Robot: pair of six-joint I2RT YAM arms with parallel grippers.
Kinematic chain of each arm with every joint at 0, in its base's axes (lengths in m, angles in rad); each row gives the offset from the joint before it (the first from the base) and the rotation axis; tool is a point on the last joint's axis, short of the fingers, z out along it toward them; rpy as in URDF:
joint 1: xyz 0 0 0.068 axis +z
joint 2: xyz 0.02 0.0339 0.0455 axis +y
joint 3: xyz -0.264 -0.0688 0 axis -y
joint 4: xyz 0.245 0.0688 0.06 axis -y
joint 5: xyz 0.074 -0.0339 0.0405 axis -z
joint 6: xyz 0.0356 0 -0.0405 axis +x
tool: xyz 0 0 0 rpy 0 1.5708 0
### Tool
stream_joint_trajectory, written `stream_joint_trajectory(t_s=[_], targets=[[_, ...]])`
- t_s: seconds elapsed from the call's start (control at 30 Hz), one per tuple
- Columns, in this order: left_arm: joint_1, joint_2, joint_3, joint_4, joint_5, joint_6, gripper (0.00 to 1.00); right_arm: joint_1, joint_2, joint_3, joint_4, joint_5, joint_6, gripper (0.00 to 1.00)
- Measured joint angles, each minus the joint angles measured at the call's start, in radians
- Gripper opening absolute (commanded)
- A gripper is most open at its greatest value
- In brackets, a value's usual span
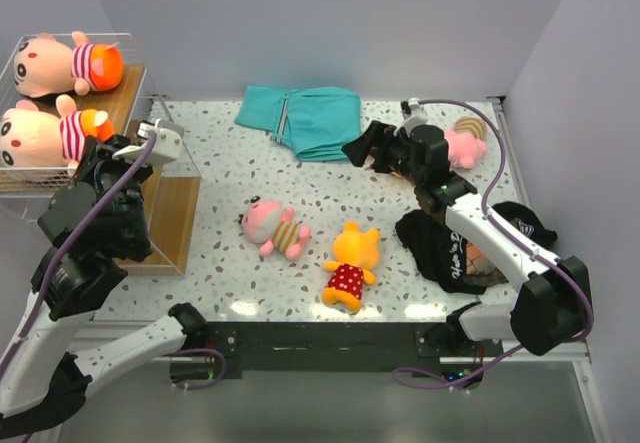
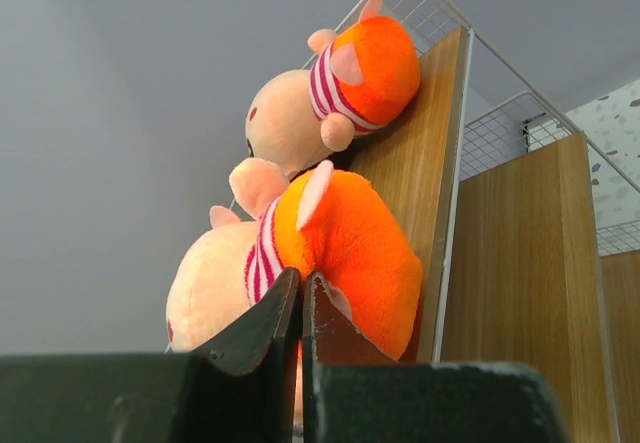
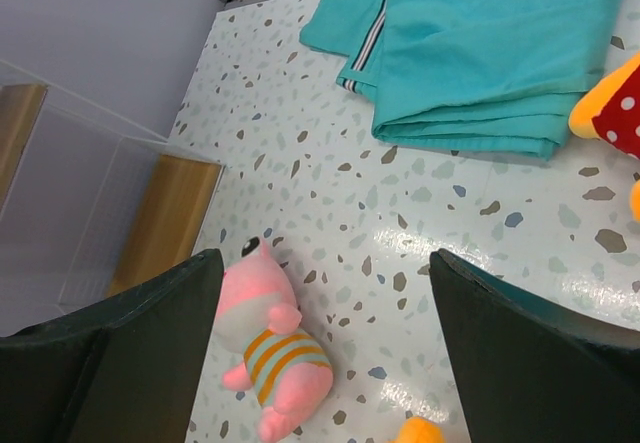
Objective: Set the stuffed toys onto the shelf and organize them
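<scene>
— How is the left arm [image 1: 95, 223] posed?

— It rises from its base at the near left, elbow bent, with the forearm reaching up and away toward the top board of the shelf [image 1: 125, 98]. The left gripper [image 2: 302, 288] is clenched, its fingers pressed almost together. Their tips sit right against the orange rear of the near shelf toy [image 1: 50, 135]. I cannot tell whether they pinch any fabric.

— And what is on that top board?

— Two peach toys in striped shirts lie on their sides, heads to the left. The far shelf toy [image 1: 65, 63] lies just beyond the near one.

— What about the right arm [image 1: 500, 238]?

— It swings out to the right at the elbow, then the forearm stretches far and left, passing over the black garment [image 1: 450, 248]. The wrist turns left. The right gripper [image 3: 325, 258] is spread wide and holds nothing, above the table [image 1: 220, 173] just near of the teal cloth [image 1: 305, 121].

— Where are the other toys?

— The pink toy [image 1: 272, 228] lies mid-table on its side, and the wrist view shows it low between the spread fingers. The orange toy [image 1: 350, 263] in its red dotted dress lies just to the right of it, nearer the arms. A third toy [image 1: 465, 145], also pink, lies at the far right, close beside the right wrist.
</scene>
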Motion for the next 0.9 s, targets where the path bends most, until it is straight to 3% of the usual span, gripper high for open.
stream_joint_trajectory(t_s=[0.07, 0.2, 0.33, 0.4, 0.7, 0.9], targets=[[0.000, -0.012, -0.012, 0.005, 0.012, 0.009, 0.18, 0.001, 0.000, 0.001, -0.001, 0.001, -0.002, 0.88], [0.000, -0.023, -0.024, 0.021, 0.018, 0.032, 0.42, 0.005, 0.000, 0.003, -0.008, 0.001, -0.005, 0.88], [0.000, -0.019, -0.024, 0.039, 0.016, 0.041, 0.54, 0.011, 0.000, 0.004, -0.009, 0.002, -0.006, 0.88], [0.000, 0.000, -0.013, 0.041, 0.013, 0.038, 0.74, 0.014, 0.000, 0.005, -0.011, 0.002, -0.006, 0.88], [0.001, 0.187, 0.034, 0.062, 0.010, -0.002, 0.75, 0.024, 0.000, 0.005, -0.015, 0.003, -0.021, 0.89], [0.001, 0.366, 0.136, 0.031, 0.040, -0.125, 0.74, 0.024, 0.000, 0.005, -0.015, 0.003, -0.024, 0.88]])
